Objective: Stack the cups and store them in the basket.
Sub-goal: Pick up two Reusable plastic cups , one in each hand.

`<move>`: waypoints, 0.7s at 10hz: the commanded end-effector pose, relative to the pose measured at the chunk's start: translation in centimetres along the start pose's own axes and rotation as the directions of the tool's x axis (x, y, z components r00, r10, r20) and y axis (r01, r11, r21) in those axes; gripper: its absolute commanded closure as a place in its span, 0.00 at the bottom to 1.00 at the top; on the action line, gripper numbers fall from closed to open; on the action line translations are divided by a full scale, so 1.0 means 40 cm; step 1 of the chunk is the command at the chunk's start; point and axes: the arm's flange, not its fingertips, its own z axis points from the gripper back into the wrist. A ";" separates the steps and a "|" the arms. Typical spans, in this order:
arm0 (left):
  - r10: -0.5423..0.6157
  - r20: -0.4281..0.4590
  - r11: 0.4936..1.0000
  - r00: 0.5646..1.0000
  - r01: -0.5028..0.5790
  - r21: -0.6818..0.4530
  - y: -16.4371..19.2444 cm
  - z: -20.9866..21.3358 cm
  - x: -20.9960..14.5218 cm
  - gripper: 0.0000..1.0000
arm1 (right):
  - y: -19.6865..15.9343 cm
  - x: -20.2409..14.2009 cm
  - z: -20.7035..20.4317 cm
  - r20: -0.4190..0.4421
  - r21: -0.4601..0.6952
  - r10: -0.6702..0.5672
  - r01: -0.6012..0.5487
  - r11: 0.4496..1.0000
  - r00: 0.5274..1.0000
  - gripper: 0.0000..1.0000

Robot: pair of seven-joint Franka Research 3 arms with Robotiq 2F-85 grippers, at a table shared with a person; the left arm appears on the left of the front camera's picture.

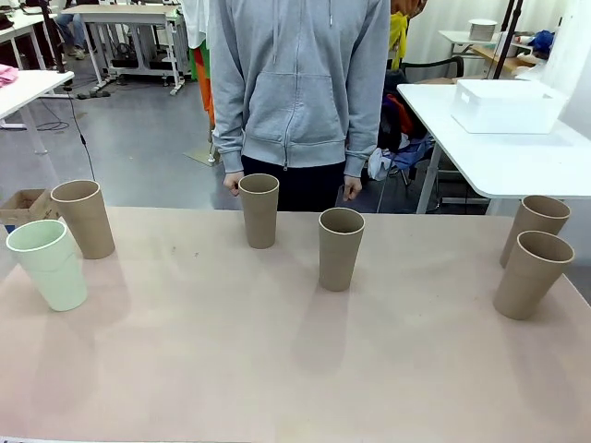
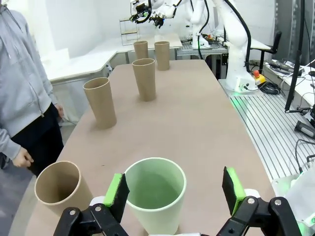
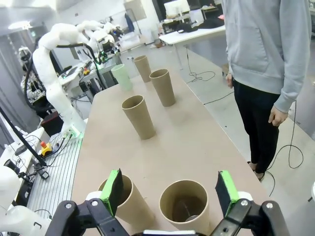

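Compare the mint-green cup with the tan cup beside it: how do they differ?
Colour: the mint-green cup is pale green, the tan cup cardboard-brown. Place: the mint-green cup stands nearer the robot's edge, the tan cup farther back. The mint-green cup sits ahead of the open left end effector, the tan cup off to its side. Both stand upright, open-topped.

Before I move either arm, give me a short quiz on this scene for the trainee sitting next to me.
1. Count: how many cups stand on the near table, and how many of them are green?
2. True or false: the white bin sits on the same table as the cups.
3. Pick one. The left tool is: A, shut on a brown cup; B, open, with the green cup just ahead of it; C, shut on the green cup.

Key: 1, six, one green. 2, false: the bin is on the side table at the far right. 3, B.
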 end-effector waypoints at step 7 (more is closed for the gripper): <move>-0.098 0.277 0.995 0.956 0.088 0.051 -0.021 0.133 -0.219 0.00 | -0.181 -0.230 0.007 0.128 0.151 0.126 -0.145 0.978 0.984 0.00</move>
